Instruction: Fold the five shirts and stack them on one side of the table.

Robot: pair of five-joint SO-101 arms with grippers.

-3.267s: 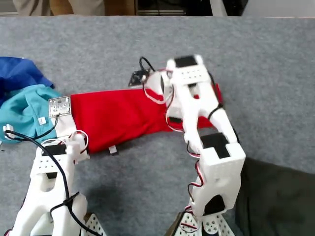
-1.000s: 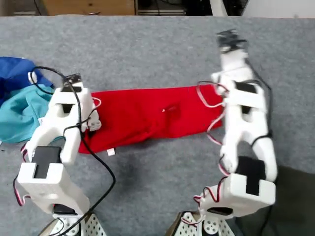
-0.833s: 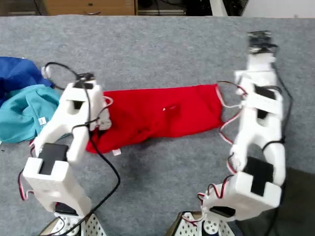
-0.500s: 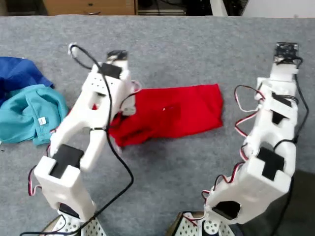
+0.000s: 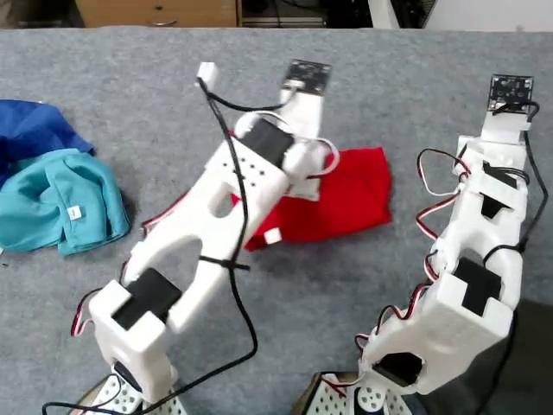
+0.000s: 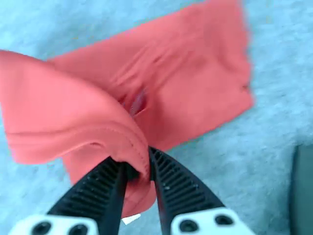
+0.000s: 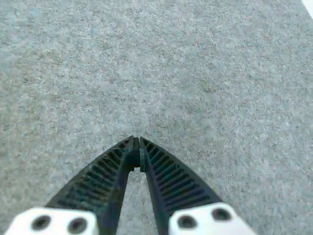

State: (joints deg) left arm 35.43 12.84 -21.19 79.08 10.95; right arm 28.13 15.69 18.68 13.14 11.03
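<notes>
Fold of red shirt (image 6: 186, 83) sits pinched in left gripper (image 6: 142, 159) above rest of garment; right gripper (image 7: 137, 144), closed and empty, hovers over grey table (image 7: 195, 58), well apart.

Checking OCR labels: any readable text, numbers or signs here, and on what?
No text reads legibly.
Small tag on teal shirt: too small to read.
White label on red shirt: too small to read.
</notes>
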